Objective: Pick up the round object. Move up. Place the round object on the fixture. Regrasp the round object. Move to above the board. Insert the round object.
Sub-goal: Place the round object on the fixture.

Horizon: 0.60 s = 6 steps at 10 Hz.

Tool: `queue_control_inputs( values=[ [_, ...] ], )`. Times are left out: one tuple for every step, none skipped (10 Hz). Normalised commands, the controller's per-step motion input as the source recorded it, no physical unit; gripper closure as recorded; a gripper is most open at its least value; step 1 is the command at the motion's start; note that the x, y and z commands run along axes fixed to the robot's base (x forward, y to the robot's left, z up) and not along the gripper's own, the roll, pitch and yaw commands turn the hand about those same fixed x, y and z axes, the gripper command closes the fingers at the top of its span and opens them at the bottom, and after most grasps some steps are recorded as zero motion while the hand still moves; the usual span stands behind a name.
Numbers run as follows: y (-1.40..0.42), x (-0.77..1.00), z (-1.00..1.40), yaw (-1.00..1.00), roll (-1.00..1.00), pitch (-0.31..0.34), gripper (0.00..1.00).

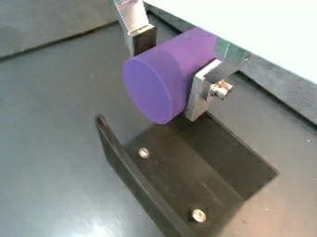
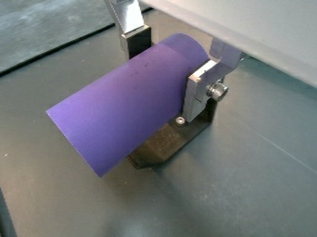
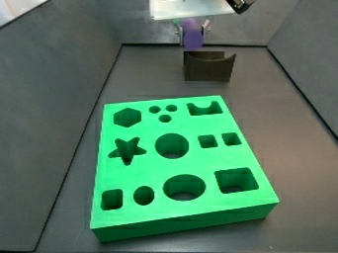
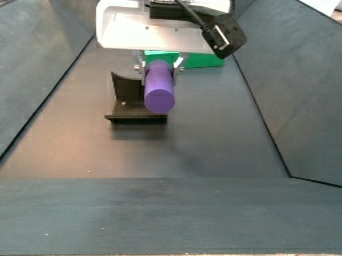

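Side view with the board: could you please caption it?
Gripper holds the purple peg above the fixture, behind the green board.

Legible text, labels, brands, numbers, signs: none in any view. Gripper [image 1: 173, 67], clamped on round object [image 1: 168, 74]: plain silver plates, no markings. Fixture [image 1: 186, 180] below gripper: unmarked. Board [image 3: 179, 158], well apart from gripper: cut-out shapes only, no lettering.

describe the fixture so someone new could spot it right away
Find the big green board; beyond its far end, on the dark floor, stands the fixture. It is a small dark L-shaped bracket, directly under the tool, which holds the purple round object.
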Motion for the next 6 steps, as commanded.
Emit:
queue_control_inputs(
  values=[
    [-0.27, 0.43, 1.00, -0.17, -1.00, 0.071, 1.00],
    [-0.26, 0.41, 1.00, -0.19, -1.00, 0.079, 1.00],
    [-0.19, 0.36, 1.00, -0.19, -1.00, 0.093, 1.00],
    [-0.16, 0.32, 1.00, -0.19, -1.00, 0.089, 1.00],
    [-0.10, 0.23, 0.88, -0.18, -1.00, 0.081, 1.00],
    [-0.04, 0.15, 0.67, -0.18, -1.00, 0.075, 1.00]
  ],
)
